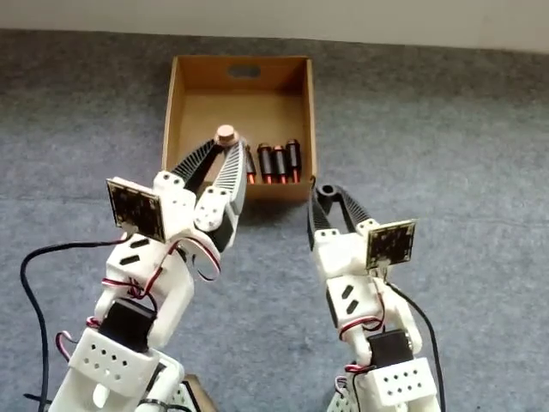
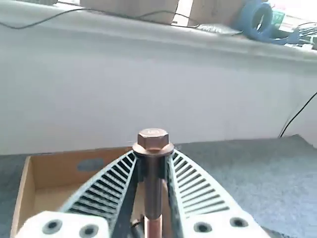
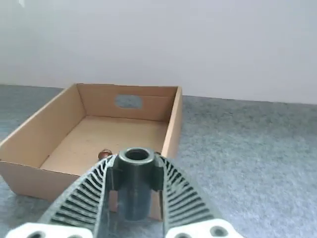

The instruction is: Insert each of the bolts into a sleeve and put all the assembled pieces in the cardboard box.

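Sleeve (image 3: 136, 183) stands bore-up, clenched in the right gripper's (image 3: 136, 162) jaws beside the cardboard box (image 1: 171, 112); the left gripper's (image 1: 225, 148) jaws grasp a bolt (image 2: 153, 144) head-up over its near wall. Mating likely needs shank and bore squarely aligned, clear of the assembled pieces (image 1: 279, 161) beyond.

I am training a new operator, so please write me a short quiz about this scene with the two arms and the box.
1. True or false: the left tool is shut on a bolt.
2. Fill in: the right tool grips a dark ____.
3. Where in the box do the assembled pieces lie? A) along the wall opposite its handle hole B) under the hole C) in the middle
Key: 1 true; 2 sleeve; 3 A.
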Robot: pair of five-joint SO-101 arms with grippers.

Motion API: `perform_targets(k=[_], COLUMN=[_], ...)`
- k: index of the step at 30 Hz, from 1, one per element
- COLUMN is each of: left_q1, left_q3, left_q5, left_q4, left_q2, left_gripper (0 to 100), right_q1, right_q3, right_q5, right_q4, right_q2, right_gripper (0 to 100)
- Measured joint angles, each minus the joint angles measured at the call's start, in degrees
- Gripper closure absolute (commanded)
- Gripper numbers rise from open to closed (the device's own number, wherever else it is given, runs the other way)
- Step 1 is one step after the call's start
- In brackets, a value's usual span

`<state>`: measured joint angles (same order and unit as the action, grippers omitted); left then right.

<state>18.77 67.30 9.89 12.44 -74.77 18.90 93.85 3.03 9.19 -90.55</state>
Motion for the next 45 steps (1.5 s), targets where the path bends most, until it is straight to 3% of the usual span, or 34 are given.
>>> perform_targets(k=[7, 13, 23, 31, 36, 42, 45], left_q1=[5.1, 8.2, 12.5, 12.8, 13.0, 13.0, 12.9], left_q3=[0.0, -5.1, -10.7, -10.7, -10.7, -10.7, -10.9], left_q5=[0.0, 0.0, 0.0, 0.0, 0.2, 12.7, 14.9], left_q4=[-5.2, -5.3, -5.6, -5.6, -9.6, -10.5, -10.5], left_q2=[2.5, 8.6, 20.3, 20.4, 20.4, 20.4, 21.9], left_gripper=[99, 99, 99, 99, 99, 99, 99], right_q1=[3.3, 3.7, 3.3, 2.3, 2.2, 2.2, 2.2], right_q3=[0.0, 0.0, 0.0, 0.0, 0.0, 0.0, 0.0], right_q5=[0.0, -4.1, -4.2, -4.6, -4.6, -4.6, -4.6], right_q4=[-0.2, -0.2, -0.2, -0.2, -0.2, -0.2, -0.2], right_q2=[0.0, 0.0, 0.0, 0.0, 0.0, 0.0, 0.0], right_gripper=[99.3, 99.3, 99.3, 99.3, 99.3, 99.3, 99.3])
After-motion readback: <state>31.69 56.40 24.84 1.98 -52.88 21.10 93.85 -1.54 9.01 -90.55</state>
